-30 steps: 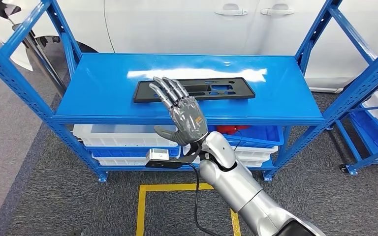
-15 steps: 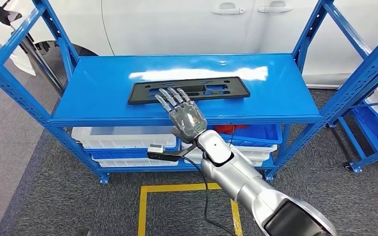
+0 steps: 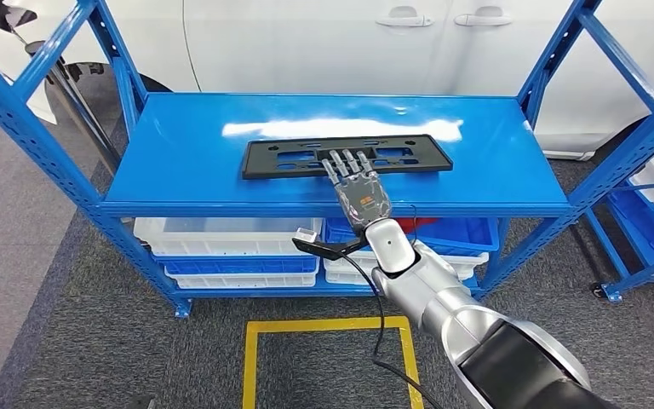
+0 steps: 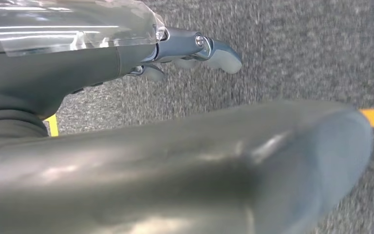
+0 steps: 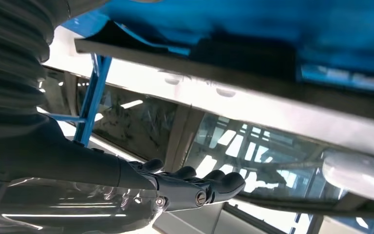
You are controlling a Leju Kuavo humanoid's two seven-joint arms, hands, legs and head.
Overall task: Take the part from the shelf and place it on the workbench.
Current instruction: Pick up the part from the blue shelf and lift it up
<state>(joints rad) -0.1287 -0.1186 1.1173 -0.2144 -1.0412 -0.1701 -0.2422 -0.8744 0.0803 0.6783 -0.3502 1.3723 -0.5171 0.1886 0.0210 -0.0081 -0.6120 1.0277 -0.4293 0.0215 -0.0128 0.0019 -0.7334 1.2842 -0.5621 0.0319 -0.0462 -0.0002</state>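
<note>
- Right hand: released, fingers extended flat over near edge of black plastic part.
- Part: flat on blue shelf.
- Left hand: open and empty.

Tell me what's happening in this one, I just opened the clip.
The humanoid is reaching its right robot hand over the top of a blue shelf toward a flat black part lying there. The fingers are stretched out over the part's near edge, not closed around it, so nothing has been picked up yet. The left robot hand hangs low over grey carpet, holding nothing. White and blue bins sit on the lower shelf level, and a white car stands behind the shelf.
</note>
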